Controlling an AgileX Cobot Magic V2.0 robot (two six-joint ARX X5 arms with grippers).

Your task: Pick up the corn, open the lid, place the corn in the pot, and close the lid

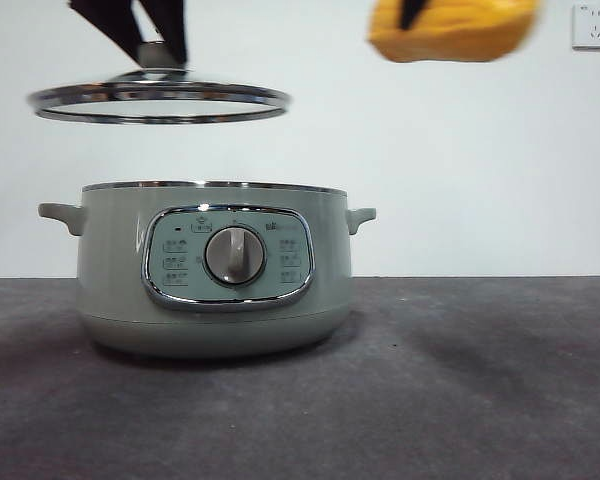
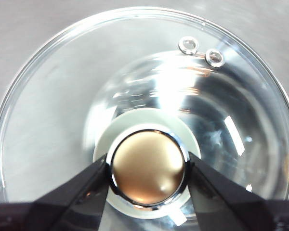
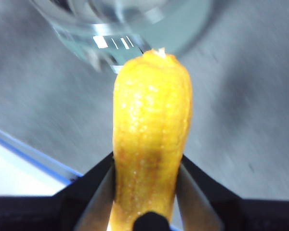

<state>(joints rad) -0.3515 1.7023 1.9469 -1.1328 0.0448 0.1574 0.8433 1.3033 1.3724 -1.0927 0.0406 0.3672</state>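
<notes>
The sage-green pot (image 1: 215,270) stands open on the dark table, its dial facing the front view. My left gripper (image 1: 152,38) is shut on the knob (image 2: 148,166) of the glass lid (image 1: 158,100) and holds the lid level, well above the pot and a little to its left. My right gripper (image 3: 145,183) is shut on the yellow corn (image 3: 151,144). In the front view the corn (image 1: 452,28) hangs at the top edge, up and to the right of the pot. The pot's inside is hidden in the front view.
The pot's rim (image 3: 115,29) shows blurred beyond the corn in the right wrist view. A white wall with a socket (image 1: 592,25) is behind. The grey tabletop (image 1: 480,380) stretches to the right of the pot.
</notes>
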